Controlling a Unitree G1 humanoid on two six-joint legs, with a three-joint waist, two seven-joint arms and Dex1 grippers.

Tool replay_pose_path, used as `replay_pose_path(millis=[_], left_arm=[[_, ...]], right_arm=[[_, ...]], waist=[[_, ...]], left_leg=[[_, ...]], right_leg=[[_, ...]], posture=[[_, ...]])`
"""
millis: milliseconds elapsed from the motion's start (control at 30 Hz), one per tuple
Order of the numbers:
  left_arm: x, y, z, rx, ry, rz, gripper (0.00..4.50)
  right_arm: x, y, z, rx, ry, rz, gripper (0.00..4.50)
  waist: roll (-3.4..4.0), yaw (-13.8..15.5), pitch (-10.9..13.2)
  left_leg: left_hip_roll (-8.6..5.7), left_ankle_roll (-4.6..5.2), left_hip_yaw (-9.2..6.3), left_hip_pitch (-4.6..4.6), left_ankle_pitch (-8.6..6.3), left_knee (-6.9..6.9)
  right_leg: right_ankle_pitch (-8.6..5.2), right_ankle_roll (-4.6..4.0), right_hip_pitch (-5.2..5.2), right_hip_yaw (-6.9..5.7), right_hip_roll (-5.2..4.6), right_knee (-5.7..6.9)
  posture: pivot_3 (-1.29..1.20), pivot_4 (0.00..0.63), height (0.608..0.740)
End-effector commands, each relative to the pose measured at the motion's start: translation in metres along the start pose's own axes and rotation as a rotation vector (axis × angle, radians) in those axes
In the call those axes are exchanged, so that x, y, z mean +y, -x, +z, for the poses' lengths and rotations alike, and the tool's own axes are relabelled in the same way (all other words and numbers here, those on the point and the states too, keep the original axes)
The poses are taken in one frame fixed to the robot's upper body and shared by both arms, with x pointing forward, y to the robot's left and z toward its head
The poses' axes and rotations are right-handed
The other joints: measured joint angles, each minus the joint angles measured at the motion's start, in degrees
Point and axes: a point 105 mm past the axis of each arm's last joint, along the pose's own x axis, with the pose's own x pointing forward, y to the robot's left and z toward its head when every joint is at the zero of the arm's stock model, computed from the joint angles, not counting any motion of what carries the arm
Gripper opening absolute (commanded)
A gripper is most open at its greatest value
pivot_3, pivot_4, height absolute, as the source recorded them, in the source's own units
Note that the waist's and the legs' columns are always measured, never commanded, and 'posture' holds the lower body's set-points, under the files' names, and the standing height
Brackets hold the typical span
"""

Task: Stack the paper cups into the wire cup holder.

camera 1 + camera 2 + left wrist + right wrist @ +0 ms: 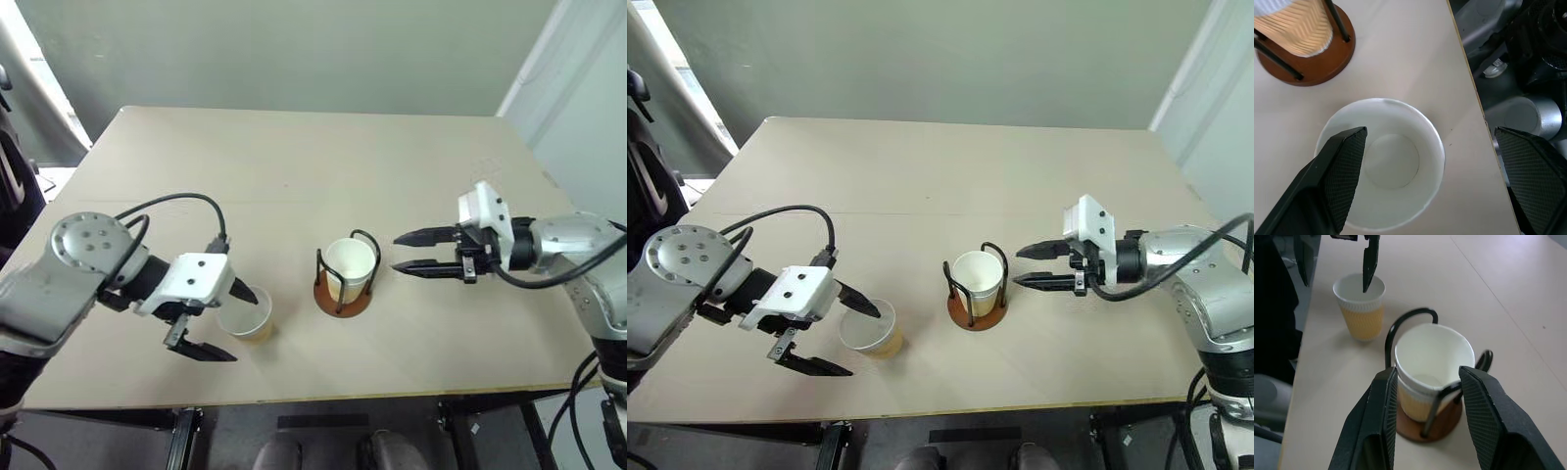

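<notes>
- Near the table's (294,166) front edge, on the robot's left, a loose paper cup (247,320) stands upright and mouth-up on the bare top, which leaves its rolled rim free to be taken from above.
- Left gripper (223,323): spread wide, holding nothing. One finger (1342,166) hangs over the cup's white inside, the other outside the wall toward the table edge, so the rim lies between them; this reads as the set-up for a pinch on the cup wall.
- Wire cup holder (345,294): set at mid-table, just beside the loose cup but apart from it. Its reddish-brown disc keeps the black wire loops upright.
- Nested cups (1432,364): already seated inside the loops; a second rim line below the top rim suggests two, stacked.
- Right gripper (400,253): partly open, empty, level with the holder and close beside it without touching; likely moving clear of the stack so the left arm can bring the last cup.
</notes>
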Motion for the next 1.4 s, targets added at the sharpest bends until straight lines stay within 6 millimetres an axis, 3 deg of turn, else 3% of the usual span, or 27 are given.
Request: replay_pose_path(millis=[33, 133, 167, 233, 400, 433, 933, 1067, 1333, 1400], left_arm=[[0.004, 0.000, 0.004, 0.008, -0.038, 0.006, 4.50], [0.004, -0.002, 0.005, 0.000, -0.040, 0.000, 4.50], [0.004, -0.003, 0.005, -0.001, -0.040, -0.001, 4.50], [0.004, -0.004, 0.004, 0.001, -0.042, -0.004, 4.50], [0.004, -0.004, 0.003, 0.006, -0.045, -0.011, 4.50], [0.003, -0.004, 0.002, 0.008, -0.046, -0.014, 4.50], [0.006, -0.014, -0.017, 0.114, -0.154, -0.036, 4.50], [0.008, -0.017, -0.018, 0.106, -0.155, -0.034, 3.23], [0.009, -0.017, -0.019, 0.090, -0.142, -0.035, 0.15], [0.009, -0.017, -0.019, 0.087, -0.138, -0.035, 0.03]], right_arm=[[-0.008, 0.017, 0.000, 0.034, 0.036, -0.051, 1.92], [-0.011, 0.022, -0.003, 0.049, -0.049, -0.056, 1.92], [-0.012, 0.023, -0.003, 0.050, -0.054, -0.061, 2.11], [-0.011, 0.026, -0.007, 0.078, -0.037, -0.055, 2.56], [-0.009, 0.028, -0.016, 0.132, 0.022, -0.067, 4.33], [-0.009, 0.029, -0.016, 0.135, 0.027, -0.066, 4.45], [-0.005, 0.035, -0.015, 0.121, 0.081, -0.084, 4.45], [-0.001, 0.038, -0.011, 0.065, 0.129, -0.069, 4.50], [0.004, 0.043, 0.003, -0.056, 0.128, -0.022, 4.50], [0.007, 0.043, 0.003, -0.057, 0.139, -0.007, 4.50]], waist=[[0.00, 0.01, 0.00], [0.00, -0.01, 0.00], [0.00, -0.01, 0.00], [0.00, -0.01, 0.00], [0.00, 0.02, 0.00], [0.00, 0.02, 0.00], [0.00, 0.01, 0.00], [0.00, 0.01, 0.00], [0.00, 0.00, 0.00], [0.00, 0.00, 0.00]], left_leg=[[0.00, 0.00, 0.00, 0.00, 0.00, 0.00], [0.00, 0.00, 0.02, 0.00, 0.00, -0.01], [0.00, 0.00, 0.02, 0.00, 0.00, -0.01], [0.01, 0.00, 0.02, 0.01, 0.00, -0.02], [0.00, 0.02, 0.01, 0.00, -0.01, 0.00], [0.00, 0.02, 0.02, 0.00, -0.02, 0.01], [0.00, 0.05, 0.03, 0.00, -0.03, 0.01], [0.01, 0.05, 0.03, 0.01, -0.03, 0.01], [0.00, 0.05, 0.06, 0.01, -0.03, 0.00], [0.00, 0.05, 0.06, 0.01, -0.03, 0.01]], right_leg=[[0.00, 0.00, 0.00, 0.00, 0.00, 0.00], [0.00, 0.00, 0.00, 0.01, 0.00, 0.00], [0.00, 0.00, 0.00, 0.01, 0.00, 0.00], [0.00, 0.00, 0.00, 0.01, 0.00, 0.00], [0.00, 0.00, 0.01, 0.00, 0.00, 0.00], [0.00, 0.00, 0.02, 0.00, 0.00, 0.00], [0.00, 0.01, 0.02, 0.01, 0.00, -0.01], [0.00, 0.01, 0.02, 0.01, 0.00, 0.00], [0.00, 0.01, 0.02, 0.01, 0.00, 0.00], [0.00, 0.01, 0.02, 0.01, 0.00, 0.00]], posture=[[0.00, 0.150, 0.740], [0.00, 0.150, 0.740], [0.00, 0.150, 0.740], [0.00, 0.150, 0.740], [0.00, 0.150, 0.740], [0.00, 0.150, 0.740], [0.00, 0.150, 0.740], [0.00, 0.150, 0.740], [0.00, 0.150, 0.740], [0.00, 0.150, 0.740]])
